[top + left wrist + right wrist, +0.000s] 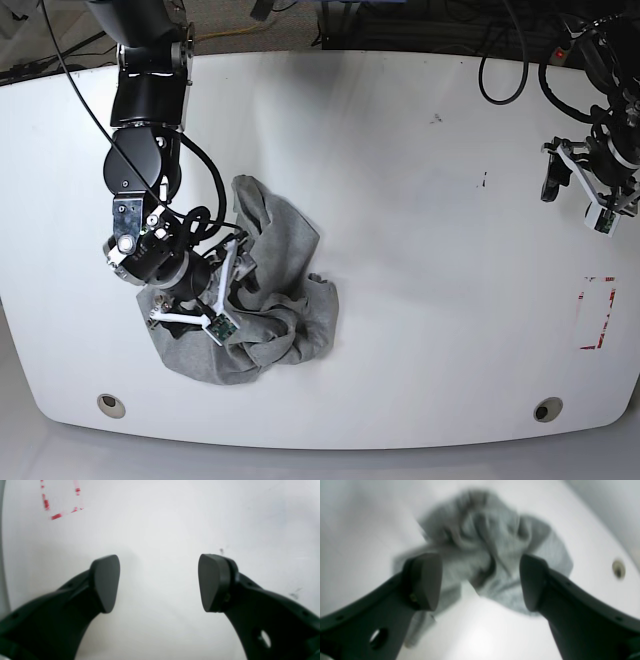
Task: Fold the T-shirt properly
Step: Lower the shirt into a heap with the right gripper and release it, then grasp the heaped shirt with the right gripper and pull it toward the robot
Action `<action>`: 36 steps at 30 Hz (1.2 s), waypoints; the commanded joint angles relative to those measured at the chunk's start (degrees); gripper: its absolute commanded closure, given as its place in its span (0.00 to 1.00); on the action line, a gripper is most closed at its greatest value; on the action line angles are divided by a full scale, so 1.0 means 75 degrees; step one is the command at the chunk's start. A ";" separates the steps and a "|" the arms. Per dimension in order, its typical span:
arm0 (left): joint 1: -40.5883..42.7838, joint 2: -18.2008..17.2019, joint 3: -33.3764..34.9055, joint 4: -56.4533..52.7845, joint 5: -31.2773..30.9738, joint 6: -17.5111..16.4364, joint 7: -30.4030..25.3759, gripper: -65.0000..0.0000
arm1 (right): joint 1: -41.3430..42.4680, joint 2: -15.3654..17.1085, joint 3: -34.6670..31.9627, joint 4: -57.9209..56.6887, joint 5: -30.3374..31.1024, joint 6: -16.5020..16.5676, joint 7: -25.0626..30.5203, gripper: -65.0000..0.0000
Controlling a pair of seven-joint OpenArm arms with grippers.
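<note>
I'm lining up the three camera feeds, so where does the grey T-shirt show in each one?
Left wrist: the T-shirt is not in it, only bare white table and a red dashed mark.
Right wrist: T-shirt crumpled at upper centre, just beyond the open right gripper.
Base: T-shirt bunched left of centre, under the right gripper.
Shared landmark: the round table hole, at and.
</note>
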 commanded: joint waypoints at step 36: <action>-0.0076 -0.0103 0.0472 0.0122 -0.0043 0.0010 -0.0135 0.31 | 0.1167 0.0768 0.0032 -0.5535 -0.0667 -0.0016 0.4570 0.34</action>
